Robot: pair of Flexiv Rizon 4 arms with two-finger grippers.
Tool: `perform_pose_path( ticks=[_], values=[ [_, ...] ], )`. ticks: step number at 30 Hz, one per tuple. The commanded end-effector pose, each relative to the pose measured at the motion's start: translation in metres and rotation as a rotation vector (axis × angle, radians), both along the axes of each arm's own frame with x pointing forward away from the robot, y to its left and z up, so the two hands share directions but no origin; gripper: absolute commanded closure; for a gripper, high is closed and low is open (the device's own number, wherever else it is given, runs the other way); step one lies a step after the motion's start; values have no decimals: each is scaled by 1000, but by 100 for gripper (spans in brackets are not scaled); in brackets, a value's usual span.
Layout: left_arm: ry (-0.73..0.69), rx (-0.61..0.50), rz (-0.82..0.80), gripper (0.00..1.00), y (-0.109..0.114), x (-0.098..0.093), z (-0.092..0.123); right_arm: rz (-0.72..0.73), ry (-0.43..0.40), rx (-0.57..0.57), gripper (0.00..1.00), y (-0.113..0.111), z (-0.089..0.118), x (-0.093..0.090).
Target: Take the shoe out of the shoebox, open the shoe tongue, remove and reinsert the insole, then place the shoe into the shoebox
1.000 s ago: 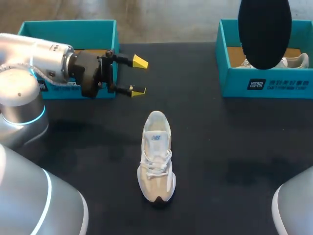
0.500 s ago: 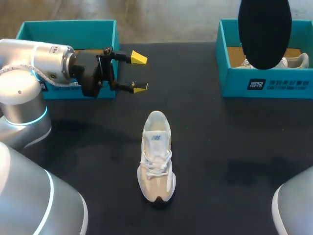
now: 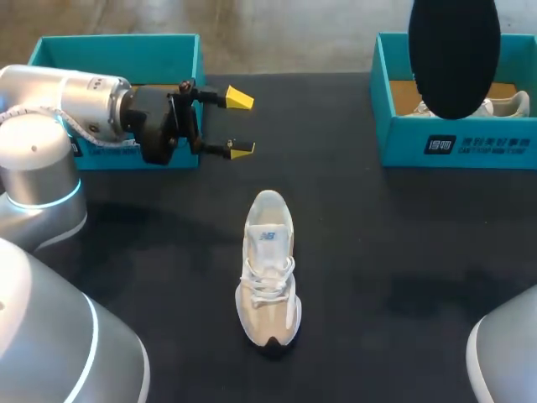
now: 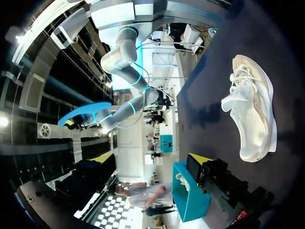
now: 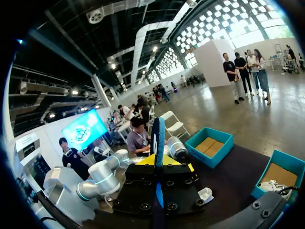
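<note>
A white and beige shoe [image 3: 268, 269] lies on the black table's middle, toe toward the near side; in the left wrist view the shoe [image 4: 252, 112] lies off to the side of the fingers. My left gripper [image 3: 240, 124] hovers open and empty beyond the shoe, in front of the left teal shoebox [image 3: 126, 50]. Two yellow fingertips show in its wrist view. A black insole [image 3: 454, 54] hangs high over the right shoebox [image 3: 457, 134]. My right gripper [image 5: 157, 162] is shut on the insole [image 5: 157, 138], seen edge-on between its fingers.
The right shoebox holds a second white shoe [image 3: 503, 105]. My left arm's silver body [image 3: 50, 126] fills the table's left side. Bare black table surrounds the shoe.
My left gripper has shifted slightly toward the far side and turned a little, still open. The shoe and the raised insole have not moved.
</note>
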State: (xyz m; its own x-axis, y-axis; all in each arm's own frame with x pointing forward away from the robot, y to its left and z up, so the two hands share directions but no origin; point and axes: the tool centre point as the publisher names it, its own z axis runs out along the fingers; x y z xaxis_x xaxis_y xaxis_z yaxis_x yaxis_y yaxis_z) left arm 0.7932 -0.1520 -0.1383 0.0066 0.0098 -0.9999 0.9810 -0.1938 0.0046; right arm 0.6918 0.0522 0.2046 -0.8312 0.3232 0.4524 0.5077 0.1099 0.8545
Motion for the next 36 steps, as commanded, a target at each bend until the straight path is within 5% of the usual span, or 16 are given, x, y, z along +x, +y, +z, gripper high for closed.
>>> perform_pose_path(
  ticks=[1, 13, 22, 30, 36],
  values=[
    [-2, -1, 1, 0, -1, 0, -1, 1, 3, -4, 100, 1, 2, 2],
    [-2, -1, 1, 0, -1, 0, -1, 123, 496, 108, 100, 16, -32, 45],
    [-2, -1, 1, 0, -1, 0, -1, 73, 684, 179, 100, 29, -52, 50],
    [-2, -1, 1, 0, -1, 0, -1, -4, 726, 201, 100, 33, -74, 44],
    [-2, -1, 1, 0, -1, 0, -1, 5, 842, 224, 100, 37, -102, 44]
  ],
)
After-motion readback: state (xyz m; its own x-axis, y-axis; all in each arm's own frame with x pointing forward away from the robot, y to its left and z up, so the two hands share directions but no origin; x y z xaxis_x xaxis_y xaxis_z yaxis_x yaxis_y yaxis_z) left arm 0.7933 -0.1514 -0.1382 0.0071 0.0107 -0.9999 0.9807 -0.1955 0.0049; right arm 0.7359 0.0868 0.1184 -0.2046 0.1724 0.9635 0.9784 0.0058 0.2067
